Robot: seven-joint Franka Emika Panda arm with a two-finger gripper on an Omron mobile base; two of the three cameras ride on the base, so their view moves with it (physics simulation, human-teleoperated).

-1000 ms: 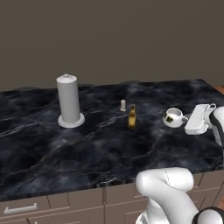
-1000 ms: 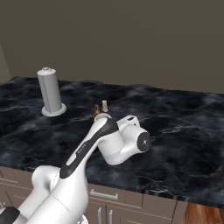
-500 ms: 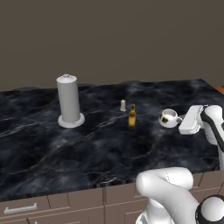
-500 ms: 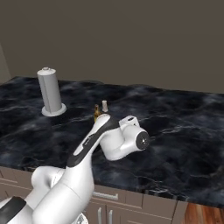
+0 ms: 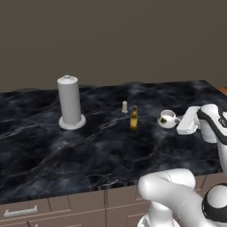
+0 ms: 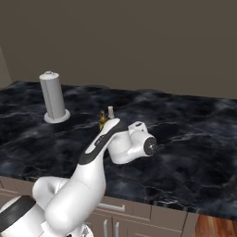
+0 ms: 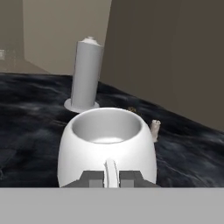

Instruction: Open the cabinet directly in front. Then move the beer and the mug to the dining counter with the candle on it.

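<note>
The black marble surface (image 5: 88, 150) is spread out ahead of and below the fingers, and everything the task needs is seen on or over it. The tall grey cylinder (image 7: 87, 74) is seen well beyond the fingers and a little to one side, upright on its round base. The mug (image 7: 107, 151) is held directly in front of the fingers, upright, its mouth facing up; its handle is seen running straight between the two finger tips, which are closed on that handle (image 7: 111, 173). In the left base view the mug (image 5: 167, 119) is found at the end of the hand, low over or on the surface; which of the two cannot be told. The beer (image 5: 133, 119) is stood upright beyond the mug, well apart from the fingers, and in the hand view it is almost wholly hidden behind the mug's rim. The candle (image 7: 154, 130) is seen further on, just beside the beer and past the mug's far edge. By this judgement the mug is already over the right surface, and the coming move carries it further towards the beer, still held.
</note>
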